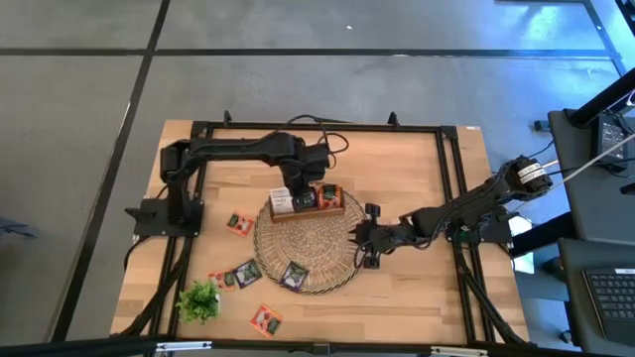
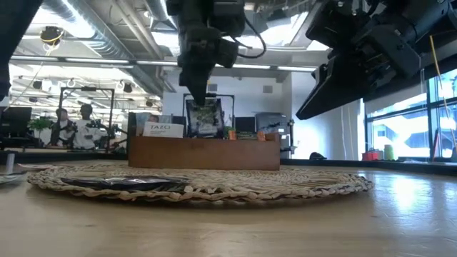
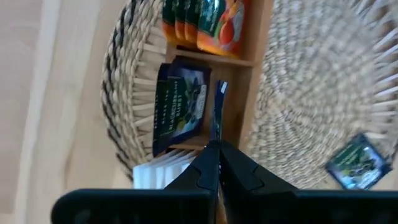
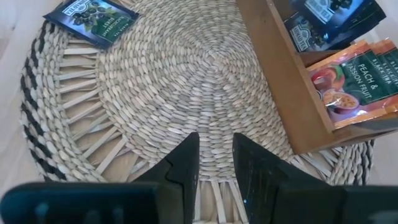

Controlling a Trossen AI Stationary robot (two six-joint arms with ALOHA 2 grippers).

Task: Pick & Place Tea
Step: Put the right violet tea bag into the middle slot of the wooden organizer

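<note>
A brown wooden tray [image 1: 342,208] stands on the far part of the round wicker mat [image 1: 317,248]. It holds white sachets [image 3: 155,174], dark ones [image 3: 180,106] and orange ones [image 3: 211,22] in its three compartments. My left gripper [image 3: 216,149] is above the middle compartment, shut on a dark sachet [image 3: 217,115]. My right gripper [image 4: 215,152] hovers over the mat's right edge, open by a narrow gap with nothing between the fingers. Another dark sachet [image 1: 294,275] lies flat on the mat's near part. More sachets [image 1: 238,223] [image 1: 246,275] [image 1: 265,319] lie on the table left of and in front of the mat. My left gripper pinches the dark sachet between its two fingers by the upper edge [image 3: 217,138], coming from above and pointing down. The sachet hangs upright and edge-on below the fingers [image 2: 205,118], over the tray's middle compartment. Whether its lower edge touches the tray, I cannot tell.
A small green plant sprig [image 1: 198,300] lies near the table's near left corner. Black frame rails [image 1: 317,129] run along the table's edges. Bare wood lies right of the mat, under my right arm [image 1: 466,208]. People sit in the room beyond the table [image 2: 71,125].
</note>
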